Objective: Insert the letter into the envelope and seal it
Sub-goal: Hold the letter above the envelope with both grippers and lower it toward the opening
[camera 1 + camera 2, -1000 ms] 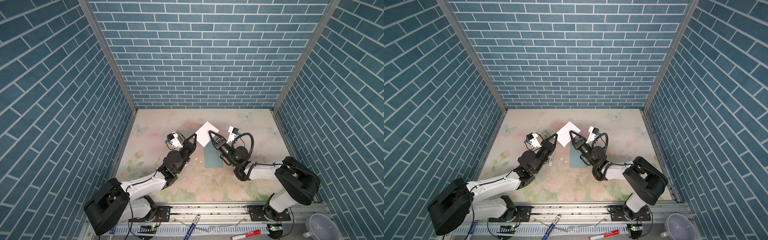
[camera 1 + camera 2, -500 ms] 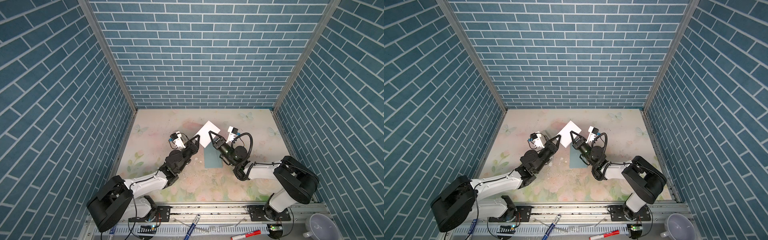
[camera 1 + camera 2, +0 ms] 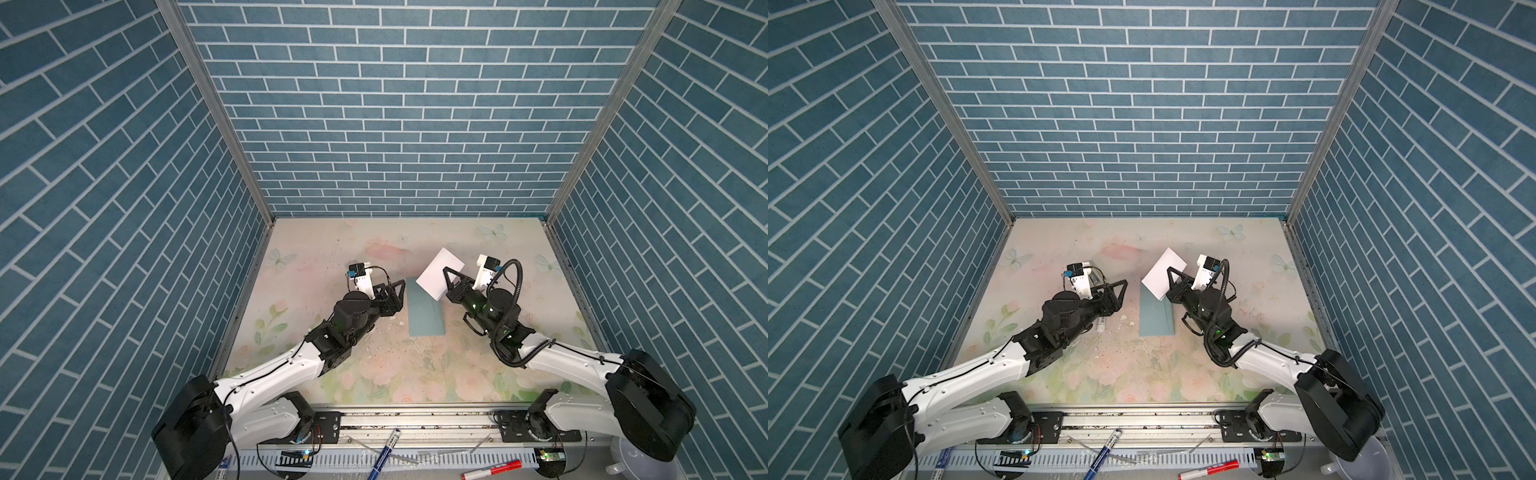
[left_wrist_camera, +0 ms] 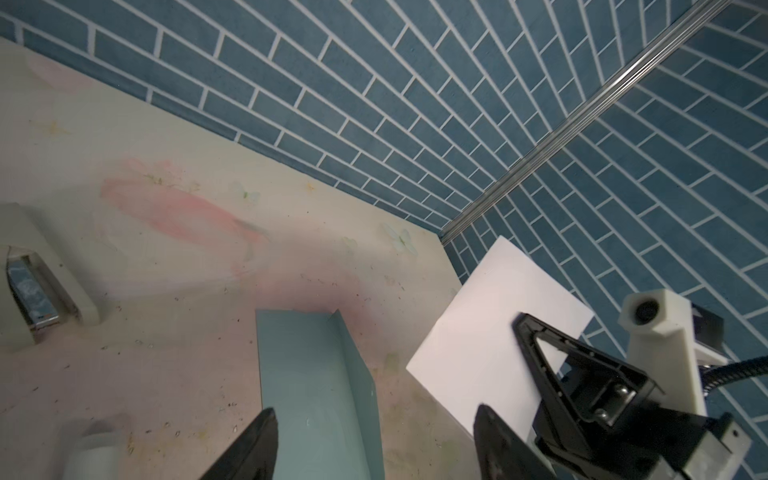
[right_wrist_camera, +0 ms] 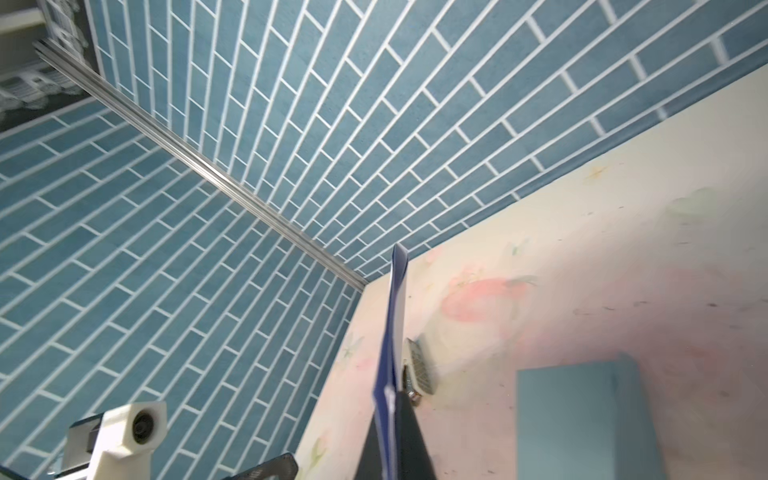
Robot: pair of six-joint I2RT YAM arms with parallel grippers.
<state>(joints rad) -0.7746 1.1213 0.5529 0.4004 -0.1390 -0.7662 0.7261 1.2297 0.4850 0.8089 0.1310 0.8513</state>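
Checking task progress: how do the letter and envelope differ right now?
The letter is white; the envelope is teal. The letter is held off the table, tilted, in the shut right gripper; the envelope lies on the table, ungripped. Both are rectangular paper.

Both top views: bright, even overhead light, soft shadows under the arms on the tabletop, no glare. Brick walls splay toward 9 and 3 o'clock, wide-angle stretch. Left wrist view: crisp, letter near blown-out white, left gripper soft at 6 o'clock. Right wrist view: hazy, smeared; right gripper blurred at 6 o'clock.
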